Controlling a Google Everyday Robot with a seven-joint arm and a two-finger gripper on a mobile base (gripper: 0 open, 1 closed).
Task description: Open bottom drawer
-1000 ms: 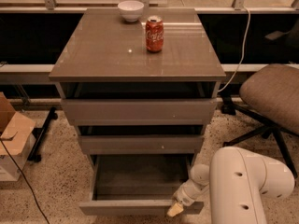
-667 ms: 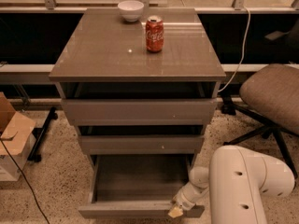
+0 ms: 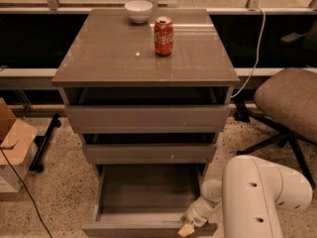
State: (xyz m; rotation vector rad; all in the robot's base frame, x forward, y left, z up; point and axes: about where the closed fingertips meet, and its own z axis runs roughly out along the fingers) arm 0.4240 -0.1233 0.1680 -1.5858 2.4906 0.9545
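1. A glossy grey-brown cabinet top (image 3: 109, 58) fills the centre of the view and reflects the light. A white bowl (image 3: 138, 10) stands at its 12 o'clock edge. A red cola can (image 3: 163, 36) stands upright at the bowl's 4 o'clock, near it but apart.
2. Three handleless drawers are stacked beneath. The top drawer (image 3: 146, 119) and the middle drawer (image 3: 148, 152), which has a small white speck, sit further back. The bottom drawer (image 3: 143, 192), at 6 o'clock, is pulled well out, with its shallow grey box open to view.
3. The gripper (image 3: 186, 229) is at 5 o'clock, against the right end of the bottom drawer's front edge. Whether it is clamped on that edge cannot be told. The white arm (image 3: 257, 197) bulks beside it at 4 o'clock.
4. The cabinet stands on a speckled terrazzo floor (image 3: 54, 197). An office chair (image 3: 292, 100) with a brown padded seat sits at 3 o'clock. A white cable (image 3: 256, 48) drops from the window ledge at 1 o'clock and passes behind the cabinet. A cardboard box (image 3: 15, 143) lies at 9 o'clock, with a black cord (image 3: 25, 192) trailing across the floor toward 7 o'clock.
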